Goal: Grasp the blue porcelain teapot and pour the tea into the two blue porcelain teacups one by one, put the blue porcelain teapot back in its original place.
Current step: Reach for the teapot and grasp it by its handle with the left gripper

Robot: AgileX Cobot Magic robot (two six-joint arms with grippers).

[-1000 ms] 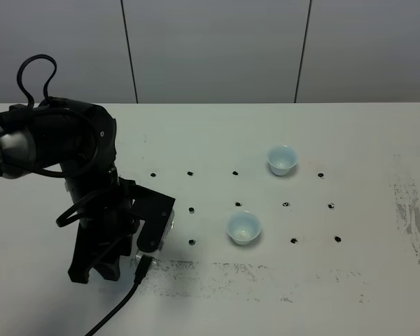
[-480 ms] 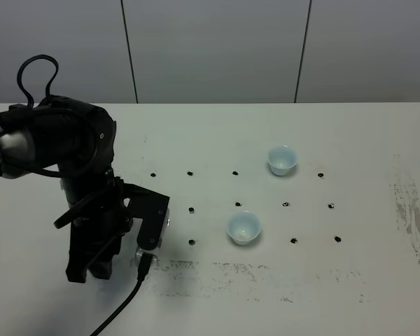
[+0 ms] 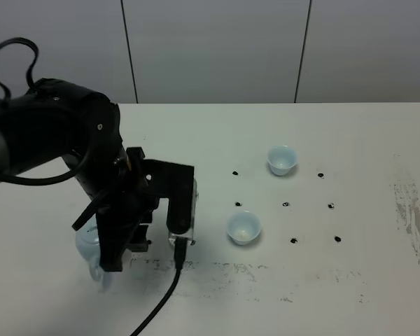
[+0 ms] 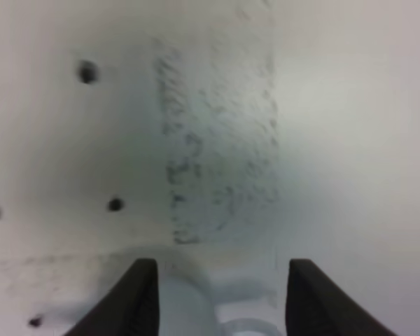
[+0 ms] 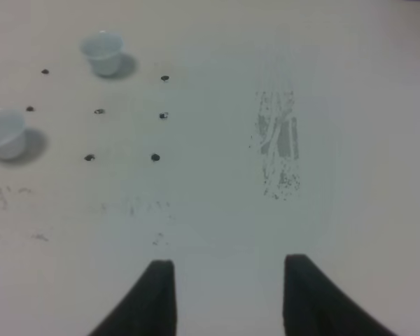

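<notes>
The blue porcelain teapot (image 3: pixel 88 245) peeks out pale blue from under my left arm (image 3: pixel 126 203) at the table's front left; most of it is hidden by the arm. In the left wrist view my left gripper (image 4: pixel 222 264) is shut on the teapot (image 4: pixel 196 308), whose pale glossy porcelain sits between the two black fingers. The two blue porcelain teacups stand upright to the right, the near one (image 3: pixel 243 227) and the far one (image 3: pixel 282 159). No tea shows in them. My right gripper (image 5: pixel 229 262) is open above bare table, away from both cups (image 5: pixel 101 52) (image 5: pixel 5 133).
The white table (image 3: pixel 350 133) carries a grid of small black dots (image 3: pixel 285 204) around the cups and grey scuff marks (image 3: pixel 413 217) near its right edge and front. A black cable (image 3: pixel 161 297) trails from the left arm toward the front edge.
My left arm has swung right and risen, now covering the dots left of the near cup. The teapot's pale blue body now shows below the arm's left side. The cups have not moved.
</notes>
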